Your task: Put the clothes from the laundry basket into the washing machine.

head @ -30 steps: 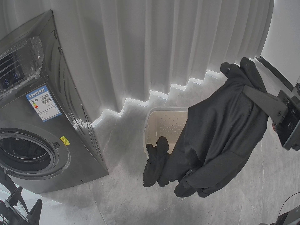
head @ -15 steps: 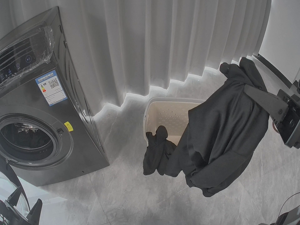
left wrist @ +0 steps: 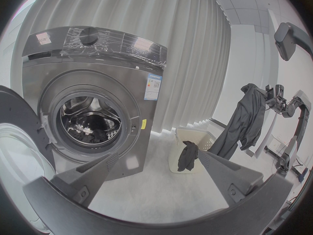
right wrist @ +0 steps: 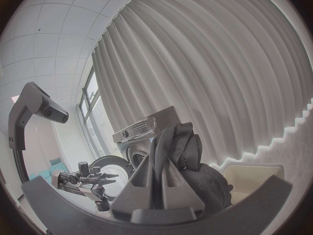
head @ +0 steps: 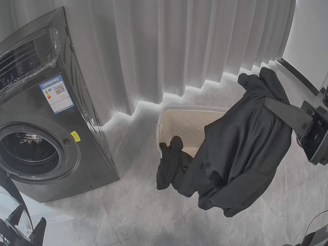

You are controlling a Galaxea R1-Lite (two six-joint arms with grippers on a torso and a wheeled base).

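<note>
Right gripper [head: 270,101] pinching dark jacket [head: 242,147], held above laundry basket [head: 191,109] | second garment [head: 172,164] draped over basket rim | left gripper [left wrist: 157,154] spread | washing machine [head: 34,110] drum holds some clothes [left wrist: 91,136]; two items apparently remain.

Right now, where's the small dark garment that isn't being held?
The small dark garment is draped over the near rim of the laundry basket in the head view, right of the washing machine and just left of the big hanging garment.
</note>
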